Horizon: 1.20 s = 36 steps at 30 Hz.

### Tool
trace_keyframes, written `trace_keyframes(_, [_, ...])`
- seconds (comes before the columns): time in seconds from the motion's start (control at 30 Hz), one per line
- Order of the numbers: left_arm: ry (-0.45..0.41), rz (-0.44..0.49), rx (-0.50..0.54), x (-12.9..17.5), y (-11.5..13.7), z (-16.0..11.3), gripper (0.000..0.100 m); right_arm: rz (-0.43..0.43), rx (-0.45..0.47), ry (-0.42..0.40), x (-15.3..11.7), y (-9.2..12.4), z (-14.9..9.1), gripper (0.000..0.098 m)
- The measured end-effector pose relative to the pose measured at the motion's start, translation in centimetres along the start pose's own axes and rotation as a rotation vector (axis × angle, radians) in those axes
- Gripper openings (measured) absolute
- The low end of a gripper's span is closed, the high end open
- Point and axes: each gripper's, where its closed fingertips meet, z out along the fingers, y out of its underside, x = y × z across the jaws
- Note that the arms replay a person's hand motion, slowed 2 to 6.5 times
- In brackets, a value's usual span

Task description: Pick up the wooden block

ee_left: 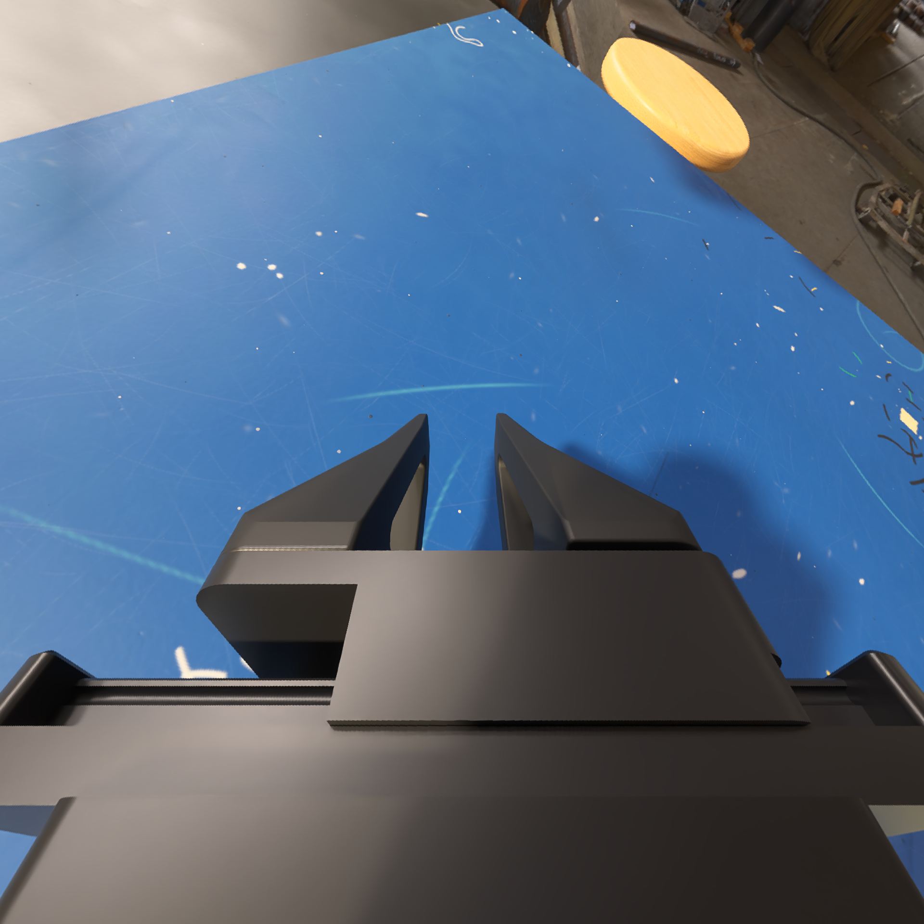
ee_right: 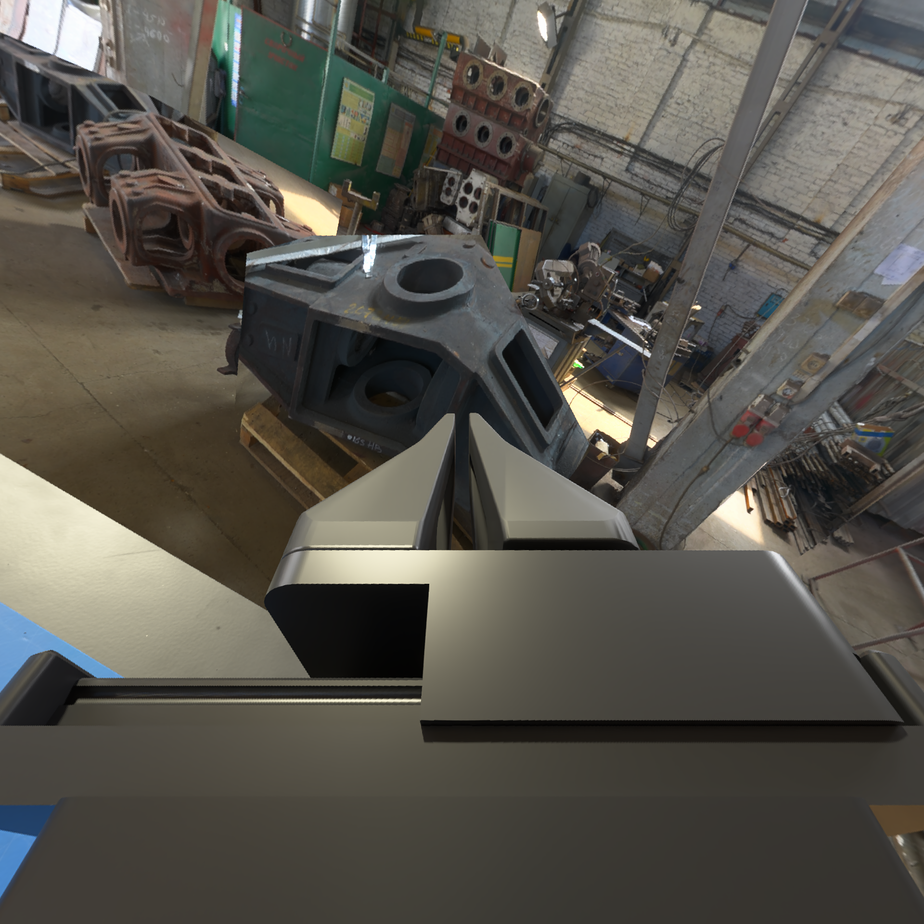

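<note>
Left wrist view. The left gripper (ee_left: 461, 416) hangs above the blue tabletop (ee_left: 350, 250), its two dark fingers (ee_left: 400, 480) parted by a narrow gap with nothing between them; bare scratched surface shows through the gap. A stool seat (ee_left: 675, 102), a pale round disc lying flat, sits just beyond the tabletop's far right edge, well apart from the fingers and up and to the right of their tips. The whole disc is past that edge, over the concrete floor (ee_left: 810, 165). A soft shadow (ee_left: 700, 500) of the gripper falls on the tabletop just right of the fingers. White specks and thin light scratches are scattered over the blue surface.

Right wrist view. The right gripper (ee_right: 461, 417) points away from the tabletop (ee_right: 30, 645), only a blue corner of which appears at lower left of the gripper body. Its fingers (ee_right: 505, 480) stand nearly pressed together, a thin slit between them, and hold nothing. Beyond the fingertips lies a workshop hall: a large dark metal casting (ee_right: 400, 340) on a wooden pallet (ee_right: 295, 450) directly behind the tips, rusty castings (ee_right: 175, 210) farther left, and a grey steel column (ee_right: 710, 225) to the right. The wooden block does not appear in this view.
</note>
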Motion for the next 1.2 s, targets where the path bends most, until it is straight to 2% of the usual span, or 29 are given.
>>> trace_keyframes(0.3, [0.0, 0.0, 0.0, 0.0, 0.0, 0.0, 0.022, 0.004, 0.014, 0.005, 0.4, -0.8, 0.3, 0.0059])
trace_keyframes(0.67, [0.001, 0.015, 0.023, 0.2, -0.5, -0.2, 0.023, 0.012, -0.009, -0.018, -0.6, 0.4, -0.4, 0.0064])
trace_keyframes(0.9, [-0.023, 0.074, 0.105, 0.7, -2.8, -1.7, 0.025, 0.028, -0.011, -0.078, -2.5, 1.0, -2.3, 0.0072])
trace_keyframes(1.2, [-0.087, 0.127, 0.205, 0.2, -6.1, -4.9, 0.025, 0.076, -0.019, -0.185, -5.8, 2.0, -5.9, 0.0096])
